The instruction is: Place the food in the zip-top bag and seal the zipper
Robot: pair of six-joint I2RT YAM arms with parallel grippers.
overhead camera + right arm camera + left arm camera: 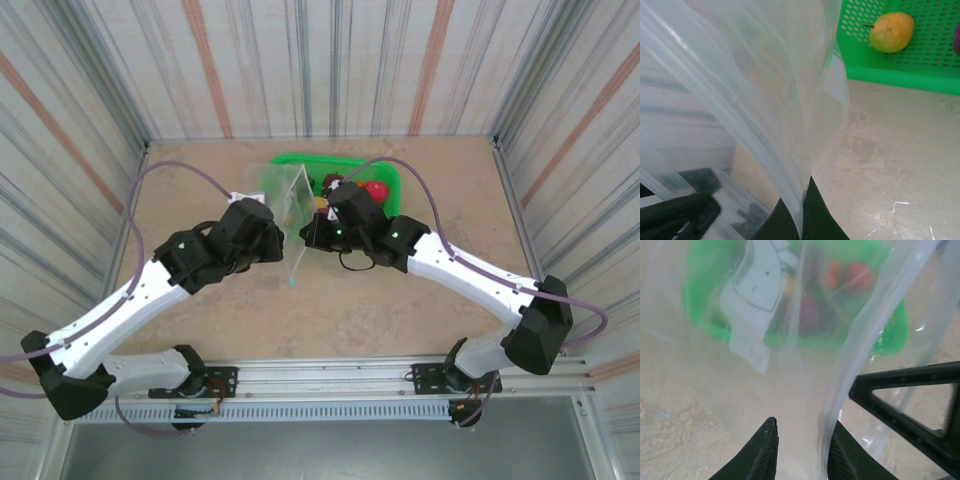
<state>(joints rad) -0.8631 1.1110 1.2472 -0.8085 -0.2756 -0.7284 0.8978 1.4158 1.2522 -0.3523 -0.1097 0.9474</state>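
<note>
Striped walls (330,60), beige marbled tabletop (200,320)

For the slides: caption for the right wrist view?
Right hand pinching the clear zip-top bag; behind, a yellow toy pear in the green mesh basket.

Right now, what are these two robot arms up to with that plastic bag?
The two arms have a clear, thin plastic zip-top bag between them, in front of a green mesh plastic basket. The right end effector is pinched shut on the bag's edge. The left end effector has its fingers apart around another edge. The small toy fruits and vegetables, including a yellow pear-shaped one, lie in the basket, and the bag looks empty.
</note>
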